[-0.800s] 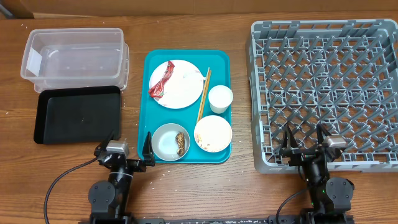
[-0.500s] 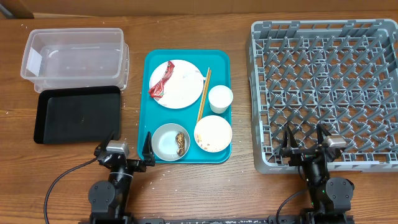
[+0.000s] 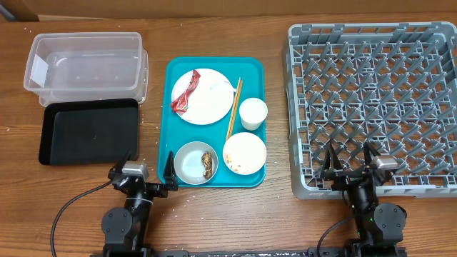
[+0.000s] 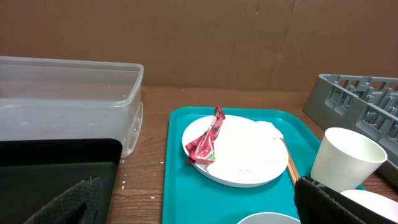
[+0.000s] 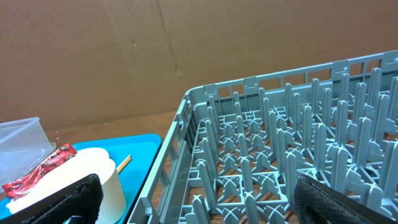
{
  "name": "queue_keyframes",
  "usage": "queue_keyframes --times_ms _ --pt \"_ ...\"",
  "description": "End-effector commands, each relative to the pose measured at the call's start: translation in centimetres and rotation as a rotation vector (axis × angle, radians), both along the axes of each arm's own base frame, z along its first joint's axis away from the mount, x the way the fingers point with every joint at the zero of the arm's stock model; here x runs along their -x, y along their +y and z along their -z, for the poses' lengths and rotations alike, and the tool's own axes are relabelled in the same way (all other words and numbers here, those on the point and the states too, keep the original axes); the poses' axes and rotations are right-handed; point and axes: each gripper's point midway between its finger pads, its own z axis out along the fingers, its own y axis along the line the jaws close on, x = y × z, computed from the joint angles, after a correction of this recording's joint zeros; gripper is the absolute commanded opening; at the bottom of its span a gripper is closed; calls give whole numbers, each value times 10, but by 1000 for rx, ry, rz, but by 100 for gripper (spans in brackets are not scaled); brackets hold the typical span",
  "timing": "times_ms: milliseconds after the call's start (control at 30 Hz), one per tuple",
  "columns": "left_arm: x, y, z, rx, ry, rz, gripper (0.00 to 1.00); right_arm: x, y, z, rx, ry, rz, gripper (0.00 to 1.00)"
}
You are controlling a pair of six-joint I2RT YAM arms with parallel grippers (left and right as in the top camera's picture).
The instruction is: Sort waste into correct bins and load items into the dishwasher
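1. Looking down on a brown wooden desk [image 3: 214, 214], with a brown cardboard wall standing behind it.
2. Finding a teal tray [image 3: 251, 75] in the middle, carrying a white plate [image 3: 211, 100], a small white cup [image 3: 253, 113], two bowls and two wooden chopsticks [image 3: 234, 108] leaning on the plate's right edge.
3. Spotting the waste: a red wrapper [image 3: 186, 93] lying on the left side of the plate, a white napkin [image 4: 267, 129] crumpled on its far right side, brown scraps [image 3: 207, 161] in the left bowl [image 3: 187, 161], and small food bits in the right bowl [image 3: 244, 152].
4. Seeing the bins on the left: a clear tub [image 3: 86, 36] at the back and a black tray [image 3: 89, 132] just in front of it, with nothing showing inside either.
5. Seeing the big grey rack [image 3: 294, 107] on the right, holding no dishes yet.
6. Resting the left pincer [image 3: 150, 160] by the front-left corner of the teal tray, fingers wide apart, gripping nothing.
7. Resting the right pincer [image 3: 349, 158] just at the front wall of the rack, fingers wide apart too, gripping nothing.
8. Guessing at the very start of the job, with nothing sorted or loaded.
9. Worrying about pinching the thin wrapper and dragging the plate along, knocking the chopsticks off its edge.
10. Worrying about tipping a bowl while lifting it and spilling food bits on the desk.
11. Worrying about bumping the light cup over while reaching past it.
12. Worrying about catching the right pincer on the rack wall while rising, or shoving the teal tray with the left one.
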Motion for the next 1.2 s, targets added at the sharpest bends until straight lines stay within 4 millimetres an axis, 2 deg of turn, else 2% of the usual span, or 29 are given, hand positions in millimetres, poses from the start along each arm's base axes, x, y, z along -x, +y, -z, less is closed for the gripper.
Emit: queue_keyframes --times_ms 0,1000,1067,1167 --pt "0 1 1 -1 -2 -7 100 0 -2 3 4 -1 13 100" --pt "0 0 1 0 -2 -3 100 0 -1 2 0 -1 8 100" --pt "0 -4 -9 5 -40 20 100 0 -1 2 0 -1 8 100" --pt "4 -14 -42 7 -161 77 100 1 7 -2 -1 -11 -39 100"
